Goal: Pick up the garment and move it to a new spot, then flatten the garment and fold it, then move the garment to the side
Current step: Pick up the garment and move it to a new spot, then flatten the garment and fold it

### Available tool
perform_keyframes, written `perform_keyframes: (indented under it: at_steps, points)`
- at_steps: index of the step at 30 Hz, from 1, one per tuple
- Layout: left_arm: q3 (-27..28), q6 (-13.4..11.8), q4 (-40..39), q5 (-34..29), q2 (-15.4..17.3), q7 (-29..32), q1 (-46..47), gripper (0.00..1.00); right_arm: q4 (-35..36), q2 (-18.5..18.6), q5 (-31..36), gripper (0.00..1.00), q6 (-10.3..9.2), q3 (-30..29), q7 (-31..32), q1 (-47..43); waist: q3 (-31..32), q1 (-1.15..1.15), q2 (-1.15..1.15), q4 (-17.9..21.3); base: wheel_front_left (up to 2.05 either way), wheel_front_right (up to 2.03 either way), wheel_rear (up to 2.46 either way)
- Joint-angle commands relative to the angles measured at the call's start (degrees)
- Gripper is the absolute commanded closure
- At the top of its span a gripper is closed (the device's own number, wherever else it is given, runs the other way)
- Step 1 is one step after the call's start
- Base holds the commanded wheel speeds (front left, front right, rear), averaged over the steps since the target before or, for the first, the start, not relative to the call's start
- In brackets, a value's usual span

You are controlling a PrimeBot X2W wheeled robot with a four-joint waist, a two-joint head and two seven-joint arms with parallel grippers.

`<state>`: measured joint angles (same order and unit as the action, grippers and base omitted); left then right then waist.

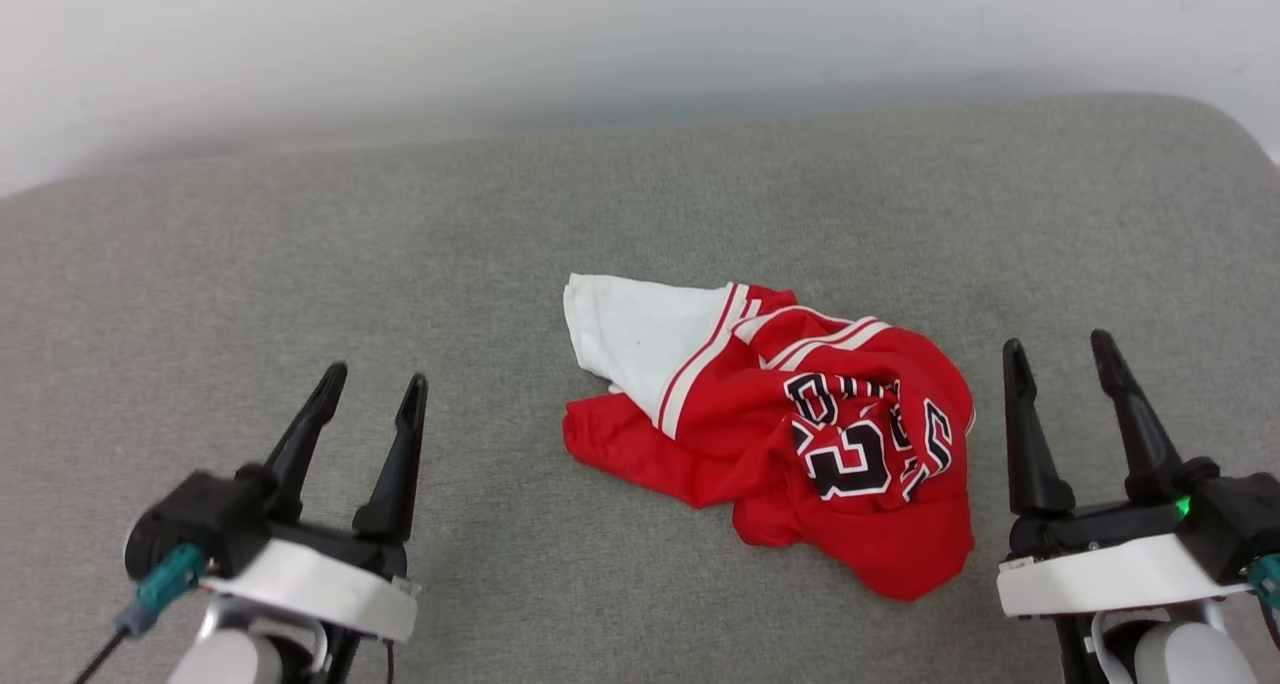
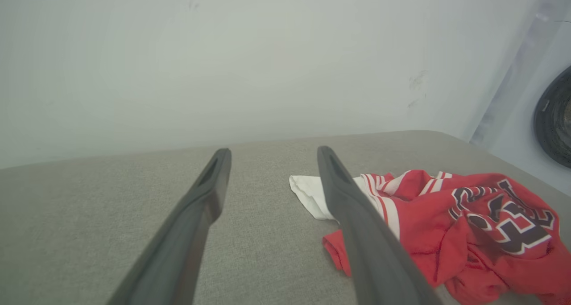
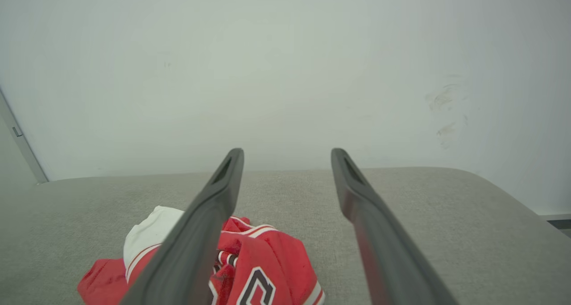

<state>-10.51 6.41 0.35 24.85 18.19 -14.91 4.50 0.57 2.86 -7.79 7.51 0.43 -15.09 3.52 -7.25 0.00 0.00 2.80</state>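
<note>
Apparently left pincer (image 1: 378,374), right pincer (image 1: 1057,341) gape empty

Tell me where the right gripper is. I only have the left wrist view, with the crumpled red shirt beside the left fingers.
Observer: In the head view, the right gripper stands open just right of the garment, with a gap between them.
Operator: Is the left one touching the cloth?
Observer: No. The left gripper is open, with bare grey cushion between it and the garment.
Operator: How does the shirt lie?
Observer: In one heap, with the white sleeve toward the left gripper.
</note>
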Motion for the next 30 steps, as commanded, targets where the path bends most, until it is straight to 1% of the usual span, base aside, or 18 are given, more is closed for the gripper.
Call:
perform_keyframes:
  at_steps: [1, 3, 7, 10, 13, 16, 19, 21, 23, 24, 25, 30]
  points:
    - [-0.81, 0.33, -0.03, -0.39, 1.18, 0.86, 2.46, 0.00, 0.55, 0.02, 0.33, 0.00, -0.04, -0.28, -0.11, 0.95, -1.58, 0.00, 0.00, 0.90, 0.00, 0.00, 0.00]
    - [-3.05, 0.72, -0.09, -0.08, 3.17, 3.84, 5.19, 0.00, 0.98, 0.02, 0.23, 0.00, -0.04, -0.47, -0.11, 1.34, -3.02, 0.00, 0.00, 1.54, 0.00, 0.00, 0.00]
    - [-6.98, 0.95, -0.55, 3.28, 7.88, 14.00, 12.85, 0.00, 1.38, 0.01, 0.14, 0.00, -0.04, -0.17, -0.11, 2.40, -5.99, 0.00, 0.00, 3.32, 0.00, 0.00, 0.00]
    - [-10.28, 1.03, -2.12, 8.29, 11.07, 22.49, 19.39, 0.00, 1.93, 0.01, -0.33, 0.00, -0.04, -0.13, -0.11, 3.12, -8.38, 0.00, 0.00, 4.88, 0.00, 0.00, 0.00]
    - [-13.89, 1.03, -3.32, 14.24, 15.28, 32.27, 26.48, 0.00, 2.48, 0.01, -1.04, 0.00, -0.03, -0.06, -0.11, 4.11, -11.01, 0.00, 0.00, 6.48, 0.00, 0.00, 0.00]
    - [-17.47, 1.06, -3.15, 20.32, 18.84, 42.16, 33.06, 0.00, 2.69, 0.02, -1.94, 0.00, -0.04, 0.13, -0.11, 5.01, -13.57, 0.00, 0.00, 8.09, 0.00, 0.00, 0.00]
    - [-20.66, 1.06, -2.47, 24.49, 22.07, 50.54, 39.41, 0.00, 2.73, 0.01, -2.98, 0.00, -0.03, -0.07, -0.11, 5.34, -15.68, 0.00, 0.00, 9.50, 0.00, 0.00, 0.00]
    - [-22.04, 1.06, -1.04, 27.07, 22.44, 54.75, 42.57, 0.00, 2.91, 0.01, -3.75, 0.00, -0.03, 0.03, -0.11, 5.80, -16.90, 0.00, 0.00, 10.30, 0.00, 0.00, 0.00]
    - [-23.30, 1.06, 0.65, 28.40, 22.87, 58.40, 45.72, 0.00, 3.19, 0.01, -4.34, 0.00, -0.03, 0.36, -0.12, 6.27, -18.17, 0.00, 0.00, 10.99, 0.00, 0.00, 0.00]
    - [-23.89, 1.06, 1.69, 28.57, 23.02, 59.88, 47.23, 0.00, 3.33, 0.01, -4.57, 0.00, -0.03, 0.54, -0.11, 6.36, -18.72, 0.00, 0.00, 11.30, 0.00, 0.00, 0.00]
    - [-23.89, 1.06, 1.69, 28.57, 23.02, 59.88, 47.23, 0.00, 3.33, 0.01, -4.57, 0.00, -0.03, 0.54, -0.11, 6.36, -18.72, 0.00, 0.00, 11.30, 0.00, 0.00, 0.00]
    - [-26.52, 0.75, 8.83, 27.50, 22.04, 65.69, 52.23, 0.00, 3.78, 0.01, -5.61, 0.00, -0.03, 1.06, -0.11, 7.38, -20.90, 0.00, 0.00, 12.67, 0.00, 0.00, 0.00]
